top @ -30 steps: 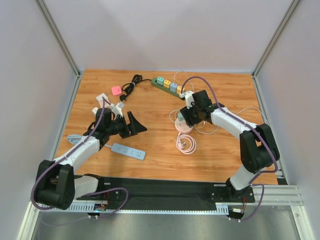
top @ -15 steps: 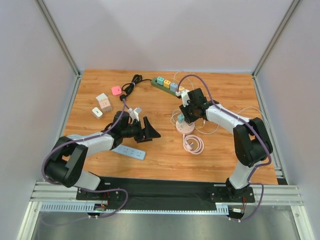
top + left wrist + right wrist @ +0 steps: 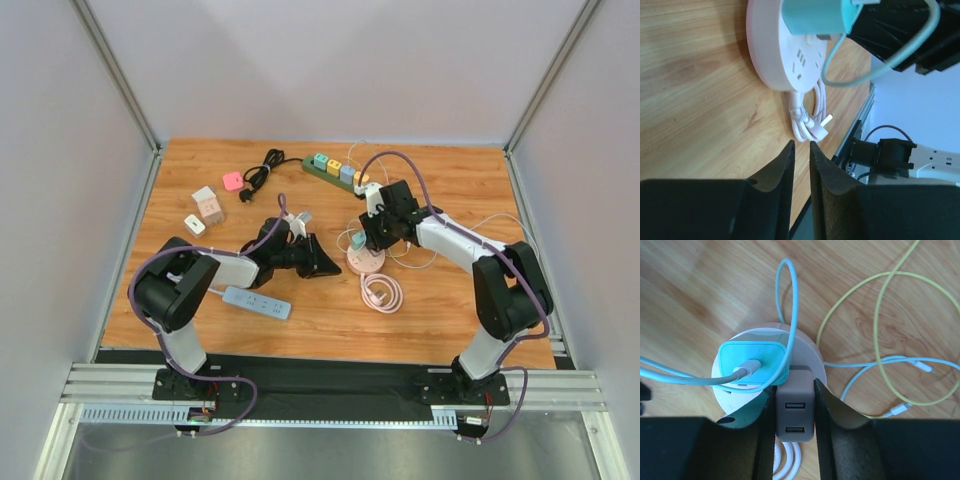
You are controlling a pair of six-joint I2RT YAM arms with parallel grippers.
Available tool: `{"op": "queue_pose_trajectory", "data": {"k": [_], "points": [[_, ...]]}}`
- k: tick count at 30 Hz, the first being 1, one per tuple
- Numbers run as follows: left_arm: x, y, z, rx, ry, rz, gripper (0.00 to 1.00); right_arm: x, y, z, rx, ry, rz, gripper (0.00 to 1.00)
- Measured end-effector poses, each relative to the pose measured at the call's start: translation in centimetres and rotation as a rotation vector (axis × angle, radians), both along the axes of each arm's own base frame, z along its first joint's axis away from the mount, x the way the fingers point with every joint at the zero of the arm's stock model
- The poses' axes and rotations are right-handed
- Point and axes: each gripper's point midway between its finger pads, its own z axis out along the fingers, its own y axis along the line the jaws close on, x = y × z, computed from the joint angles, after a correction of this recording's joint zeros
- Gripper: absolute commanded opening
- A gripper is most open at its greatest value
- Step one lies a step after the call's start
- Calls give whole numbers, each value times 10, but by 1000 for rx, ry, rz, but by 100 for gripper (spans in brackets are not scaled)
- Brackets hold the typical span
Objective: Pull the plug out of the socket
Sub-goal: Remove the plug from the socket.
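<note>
Left end effector [image 3: 801, 150] moved down beside round socket [image 3: 785, 55], nearly pressed together, right end effector [image 3: 795, 390] pinching grey plug [image 3: 795, 410]

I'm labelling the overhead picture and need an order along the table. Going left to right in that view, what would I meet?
Small white adapter → pink plug → blue power strip → left gripper → round pink socket → right gripper.
</note>
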Motion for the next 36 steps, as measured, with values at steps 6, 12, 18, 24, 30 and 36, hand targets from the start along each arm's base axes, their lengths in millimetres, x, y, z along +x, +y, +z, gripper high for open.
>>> {"op": "queue_pose_trajectory", "data": {"k": [6,12,18,24,30,36], "points": [[3,-5,-18,-2,44,14,54,-9,10,8,111,49,8,0],[2,-11,-19,-11,49,6,60,-13,12,10,185,96,-1,0],[10,-20,-5,-36,10,-2,59,-20,21,13,238,130,15,0],[18,-24,-13,-17,33,11,42,-22,24,13,276,153,12,0],[23,-26,-19,-4,68,28,40,-23,20,8,281,162,-10,0],[29,-29,-19,-3,70,37,50,-23,21,7,307,170,-30,0]]}}
